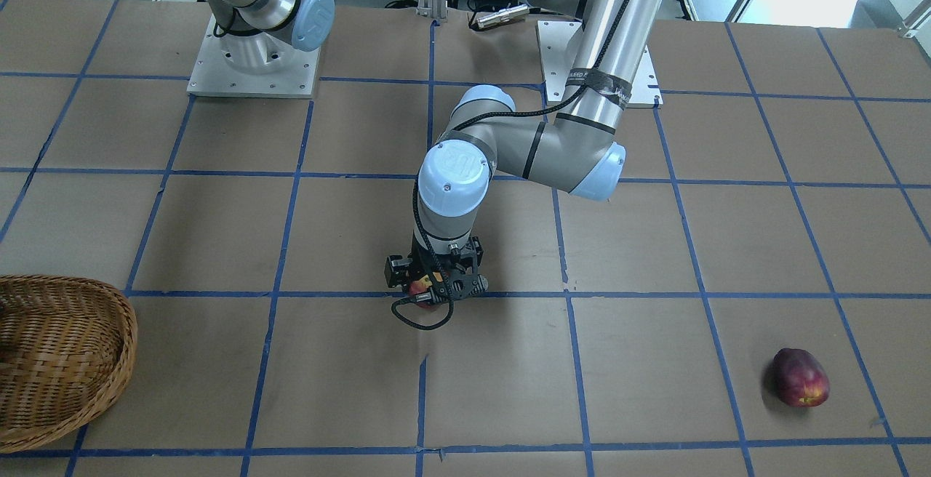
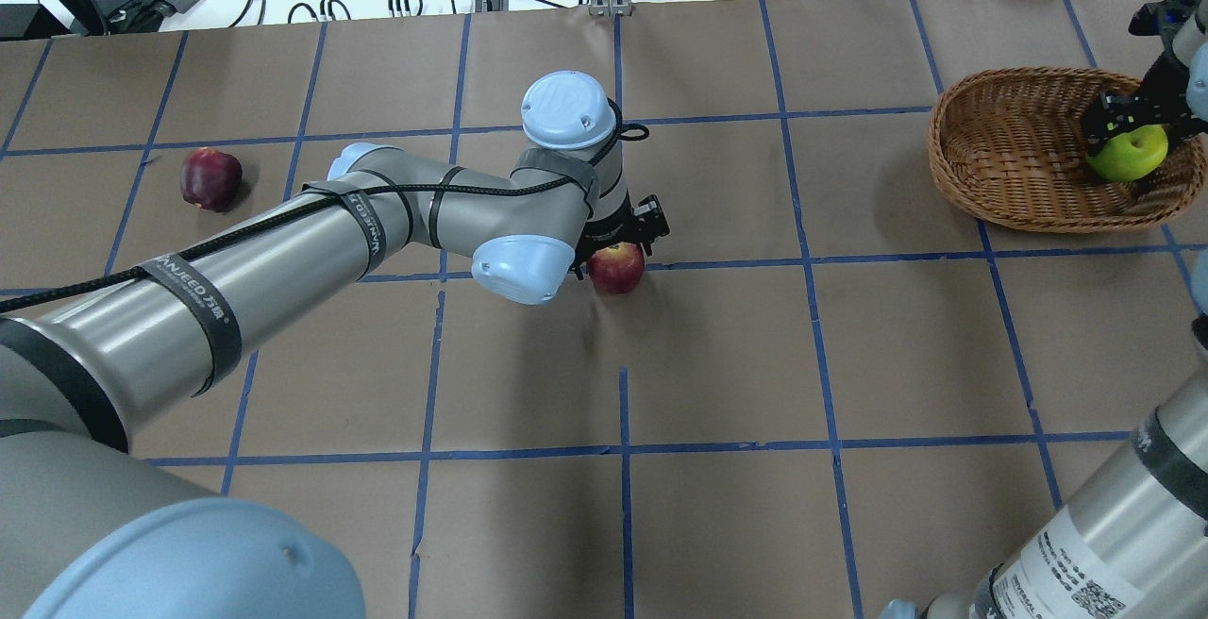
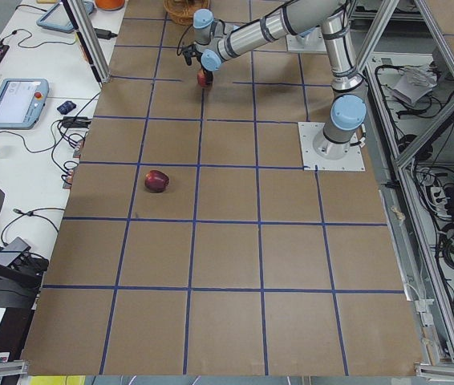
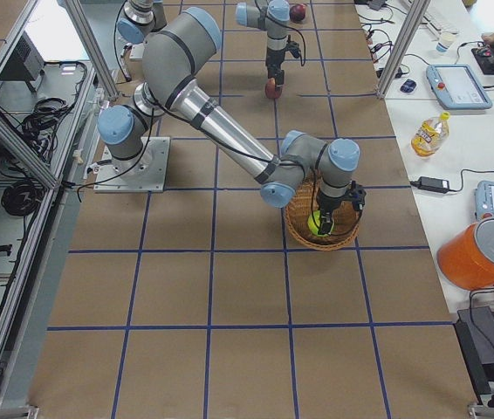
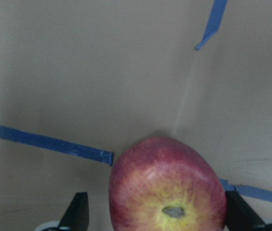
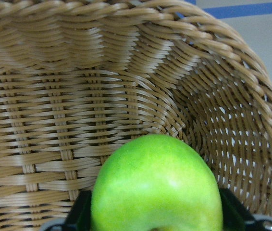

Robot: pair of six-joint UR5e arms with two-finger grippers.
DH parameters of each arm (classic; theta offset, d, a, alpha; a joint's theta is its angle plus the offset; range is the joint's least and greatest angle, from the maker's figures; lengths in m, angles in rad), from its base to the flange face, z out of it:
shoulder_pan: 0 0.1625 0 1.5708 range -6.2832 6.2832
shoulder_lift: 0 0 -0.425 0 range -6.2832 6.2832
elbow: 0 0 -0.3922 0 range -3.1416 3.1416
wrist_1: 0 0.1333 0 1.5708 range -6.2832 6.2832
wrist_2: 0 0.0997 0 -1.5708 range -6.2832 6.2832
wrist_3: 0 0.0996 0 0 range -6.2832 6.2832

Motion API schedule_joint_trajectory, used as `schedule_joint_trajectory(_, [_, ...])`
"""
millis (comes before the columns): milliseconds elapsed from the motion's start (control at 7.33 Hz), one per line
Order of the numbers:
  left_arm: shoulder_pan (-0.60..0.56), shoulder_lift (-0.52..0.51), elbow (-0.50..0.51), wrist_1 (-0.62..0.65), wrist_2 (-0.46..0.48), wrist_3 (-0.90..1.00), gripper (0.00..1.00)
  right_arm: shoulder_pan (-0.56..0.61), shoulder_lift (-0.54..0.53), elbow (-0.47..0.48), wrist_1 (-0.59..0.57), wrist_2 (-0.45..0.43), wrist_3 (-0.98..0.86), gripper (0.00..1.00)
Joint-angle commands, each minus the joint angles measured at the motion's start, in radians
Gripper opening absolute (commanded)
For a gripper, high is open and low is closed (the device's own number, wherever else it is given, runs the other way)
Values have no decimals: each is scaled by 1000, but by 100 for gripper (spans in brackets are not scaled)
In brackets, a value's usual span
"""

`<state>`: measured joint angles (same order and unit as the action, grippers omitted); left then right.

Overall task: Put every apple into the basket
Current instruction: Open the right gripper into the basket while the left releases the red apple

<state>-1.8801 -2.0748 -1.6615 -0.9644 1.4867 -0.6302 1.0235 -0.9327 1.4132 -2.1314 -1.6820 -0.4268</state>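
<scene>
Overhead exterior first. Far right on the table: wicker basket [image 2: 1015, 76], right gripper [image 2: 1125, 128] hanging over its right side, opening around the yellow-green apple [image 2: 1130, 157] just above the weave. Mid-table: left gripper [image 2: 625, 240] low over the red apple [image 2: 616, 270], resting on the paper beside a blue tape line. Far left, well apart: dark maroon apple [image 2: 210, 178], untouched. From the left wrist: fingers [image 5: 78, 211] spread wide, straddling the red apple, a gap on one side, probably not yet gripping. Centre on the widest part, close evenly to avoid rolling it, then lift straight up. On the right, stay close to the weave while letting go.
</scene>
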Motion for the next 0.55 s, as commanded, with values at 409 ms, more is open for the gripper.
schedule_joint_trajectory(409, [429,110,230,-556,74,559,100,90,-188,-13,282,49,105,100])
